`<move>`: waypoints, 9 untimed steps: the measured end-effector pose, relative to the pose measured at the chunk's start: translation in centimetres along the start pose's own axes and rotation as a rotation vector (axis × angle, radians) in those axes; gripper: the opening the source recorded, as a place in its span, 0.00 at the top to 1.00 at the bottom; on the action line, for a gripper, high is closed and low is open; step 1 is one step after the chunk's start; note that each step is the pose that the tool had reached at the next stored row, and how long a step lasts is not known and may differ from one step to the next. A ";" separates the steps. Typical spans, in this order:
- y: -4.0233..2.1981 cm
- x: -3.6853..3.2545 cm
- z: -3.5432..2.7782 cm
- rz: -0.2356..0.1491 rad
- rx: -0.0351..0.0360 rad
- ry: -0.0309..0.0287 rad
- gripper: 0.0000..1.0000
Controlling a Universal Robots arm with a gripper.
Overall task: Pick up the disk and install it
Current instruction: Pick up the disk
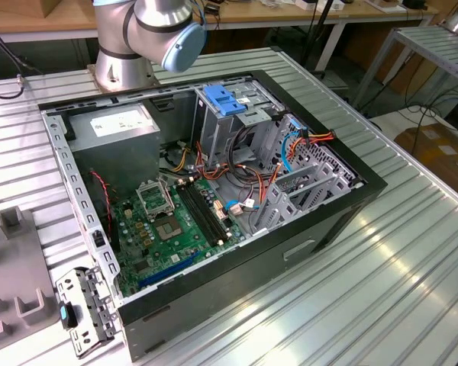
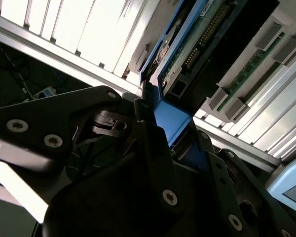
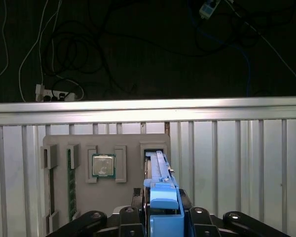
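Gripper (image 2: 171,126) clamped on blue rail end of disk (image 3: 157,170). Disk stands on edge in slot at tray (image 3: 133,143) edge, next to chip (image 3: 103,165) pocket. Prob. stored upright so jaws can pinch rails w/o touching circuit side.

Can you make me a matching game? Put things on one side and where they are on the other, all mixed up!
Things:
1. disk
2. chip
3. green board

Places:
A. inside the computer case
B. lying flat in the gray tray, between two gray blocks
C. standing on edge in the tray, right at the gripper

Pairs: 1-C, 2-B, 3-A
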State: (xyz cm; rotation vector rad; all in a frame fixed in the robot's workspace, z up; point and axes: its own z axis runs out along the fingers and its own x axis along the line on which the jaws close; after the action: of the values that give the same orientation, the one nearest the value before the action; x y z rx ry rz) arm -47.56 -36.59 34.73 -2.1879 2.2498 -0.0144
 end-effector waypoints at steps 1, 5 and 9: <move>0.00 0.00 0.00 0.000 0.0000 0.0000 0.63; 0.00 0.00 -0.30 0.000 0.0000 0.0000 0.63; -0.01 0.00 -0.66 0.000 0.0000 0.0000 0.63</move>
State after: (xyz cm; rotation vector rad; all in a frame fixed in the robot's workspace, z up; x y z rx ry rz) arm -47.56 -36.59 35.39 -2.1878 2.2498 -0.0144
